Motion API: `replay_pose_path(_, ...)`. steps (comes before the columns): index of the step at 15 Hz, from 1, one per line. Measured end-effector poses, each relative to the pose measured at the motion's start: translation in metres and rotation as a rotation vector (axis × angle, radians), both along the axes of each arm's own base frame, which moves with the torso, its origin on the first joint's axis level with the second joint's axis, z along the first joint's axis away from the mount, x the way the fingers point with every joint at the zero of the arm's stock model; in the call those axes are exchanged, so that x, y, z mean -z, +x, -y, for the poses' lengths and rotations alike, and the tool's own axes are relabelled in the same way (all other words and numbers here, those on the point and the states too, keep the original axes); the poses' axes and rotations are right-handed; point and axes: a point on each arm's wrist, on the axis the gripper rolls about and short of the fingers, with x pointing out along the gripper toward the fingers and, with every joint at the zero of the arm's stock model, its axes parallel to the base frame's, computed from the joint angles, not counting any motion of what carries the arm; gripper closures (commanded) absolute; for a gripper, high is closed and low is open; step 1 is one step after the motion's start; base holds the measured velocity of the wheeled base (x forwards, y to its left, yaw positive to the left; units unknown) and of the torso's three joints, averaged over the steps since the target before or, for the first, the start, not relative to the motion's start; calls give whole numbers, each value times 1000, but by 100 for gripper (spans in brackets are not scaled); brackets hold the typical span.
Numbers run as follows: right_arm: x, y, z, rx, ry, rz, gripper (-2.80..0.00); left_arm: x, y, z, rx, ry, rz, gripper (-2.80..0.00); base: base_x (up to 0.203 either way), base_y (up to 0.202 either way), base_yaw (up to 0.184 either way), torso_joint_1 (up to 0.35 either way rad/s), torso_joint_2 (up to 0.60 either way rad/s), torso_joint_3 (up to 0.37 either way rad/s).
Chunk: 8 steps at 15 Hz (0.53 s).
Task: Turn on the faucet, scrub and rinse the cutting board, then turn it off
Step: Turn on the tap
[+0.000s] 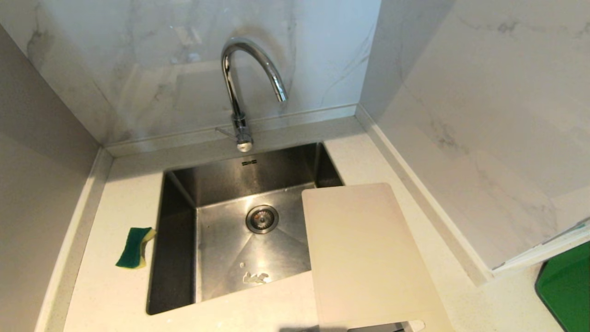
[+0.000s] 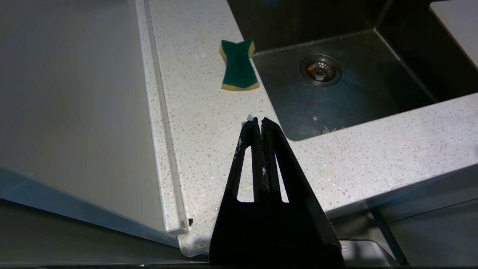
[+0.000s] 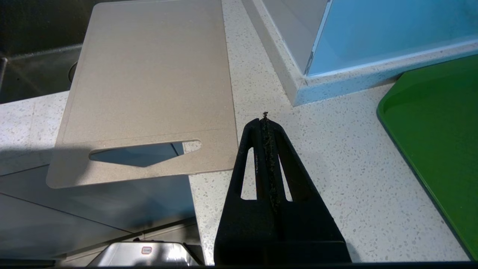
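- The board (image 1: pixel 364 258) lies flat to the right of the sink (image 1: pixel 177 184), its far left corner hanging over the basin and its slotted handle end jutting past the counter's front edge. That overhang leaves the handle end free underneath, so a gripper could probably take it there without prying it off the counter (image 1: pixel 115 203).
- The faucet (image 1: pixel 239 87) stands behind the basin, its spout arching forward and to the right, ending above the basin's back; a thin lever sticks out to the left at its base. No water shows, so it seems to be off, and the first step is not yet done.
- The sponge (image 1: pixel 135 247) rests on the counter just left of the sink, green side up, one end at the rim. It sits on the left arm's side, the board on the right's, which suggests one arm for each.
- The left gripper (image 2: pixel 258 121) hangs over the front counter near the sink's left corner, fingers pressed together and holding nothing.
- The right gripper (image 3: pixel 265 118) hangs over the counter just beside the board's handle end, likewise closed and empty.
- A green tray (image 1: pixel 564 288) lies further right, well apart from the board.
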Motion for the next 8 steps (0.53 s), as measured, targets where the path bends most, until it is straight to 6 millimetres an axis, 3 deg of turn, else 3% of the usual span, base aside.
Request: replay_pose_path(8, 0, 0, 0, 0, -4, 2, 0, 0, 0, 0, 0, 2, -4, 0, 0, 0, 0, 0, 0, 0)
